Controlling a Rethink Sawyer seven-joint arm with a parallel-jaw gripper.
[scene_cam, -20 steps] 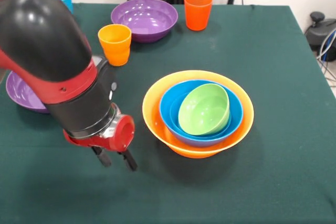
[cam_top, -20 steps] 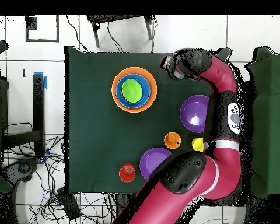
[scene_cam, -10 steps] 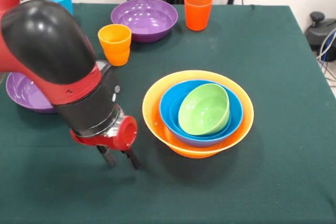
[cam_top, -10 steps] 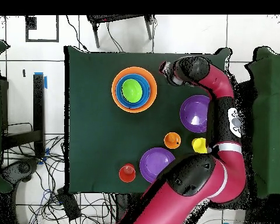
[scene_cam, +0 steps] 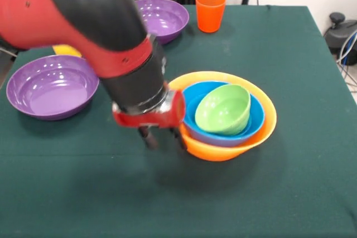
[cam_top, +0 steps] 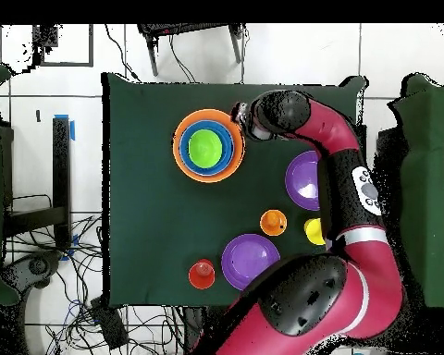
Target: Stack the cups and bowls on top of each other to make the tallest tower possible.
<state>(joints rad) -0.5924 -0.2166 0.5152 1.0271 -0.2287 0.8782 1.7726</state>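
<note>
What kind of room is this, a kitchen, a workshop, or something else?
Most likely a robotics lab, not a kitchen. A red and black robot arm works over a table covered in green cloth and set with plastic bowls, and loose cables trail across the tiled floor.

Bright, even light is falling from above, glare is showing on the arm's black joint point(scene_cam: 97, 4) and in the purple bowl point(scene_cam: 49, 86), a soft shadow is lying on the green table point(scene_cam: 290, 182) under the orange bowl point(scene_cam: 262, 132), and the arm is appearing slightly blurred.
</note>
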